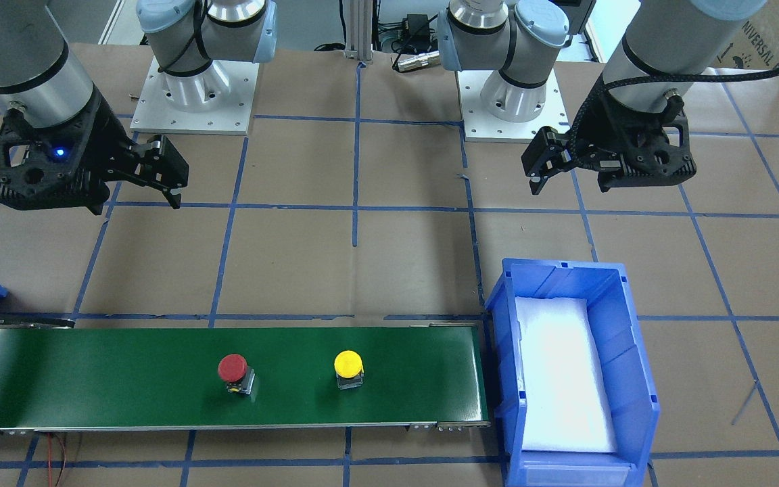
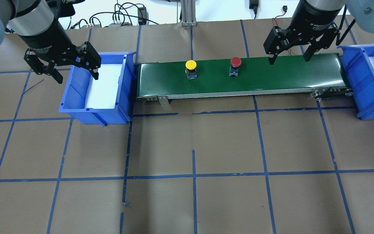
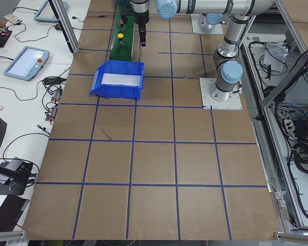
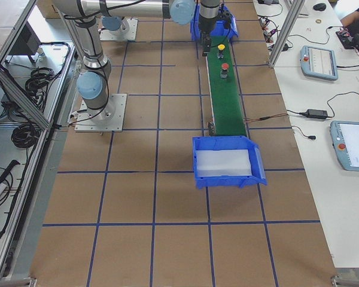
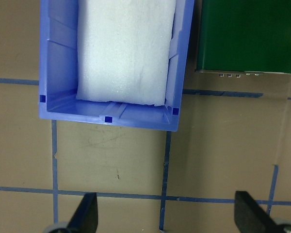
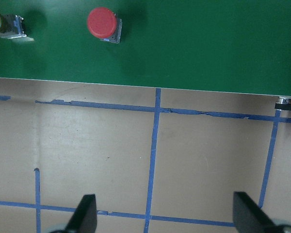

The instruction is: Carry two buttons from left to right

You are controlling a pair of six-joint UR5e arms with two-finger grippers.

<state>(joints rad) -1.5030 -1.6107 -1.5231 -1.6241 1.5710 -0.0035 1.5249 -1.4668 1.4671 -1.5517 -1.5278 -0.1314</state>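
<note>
**Q:** Where are the two buttons sitting?

**A:** Both are standing upright on the green conveyor belt (image 2: 271, 76), caps up and well apart from each other. The yellow button (image 2: 190, 66) is sitting nearer the left blue bin (image 2: 76, 110). The red button (image 2: 235, 62) is sitting near the belt's middle. Neither one is touching a claw.

**Q:** What is the left claw doing?

**A:** The left claw (image 2: 77, 79) is hanging over the table just off the left bin's near end with its jaws spread wide and gripping nothing. A white foam pad (image 2: 104, 86) is lying inside that bin.

**Q:** And the right claw?

**A:** The right claw (image 2: 289, 60) is hovering above the table beside the belt, well apart from the red button, released and empty. The right blue bin (image 2: 352, 74) is sitting just beyond the belt's right end.

**Q:** What is carrying all this?

**A:** The surface (image 2: 193, 136) is brown paper marked with a blue tape grid.
</note>
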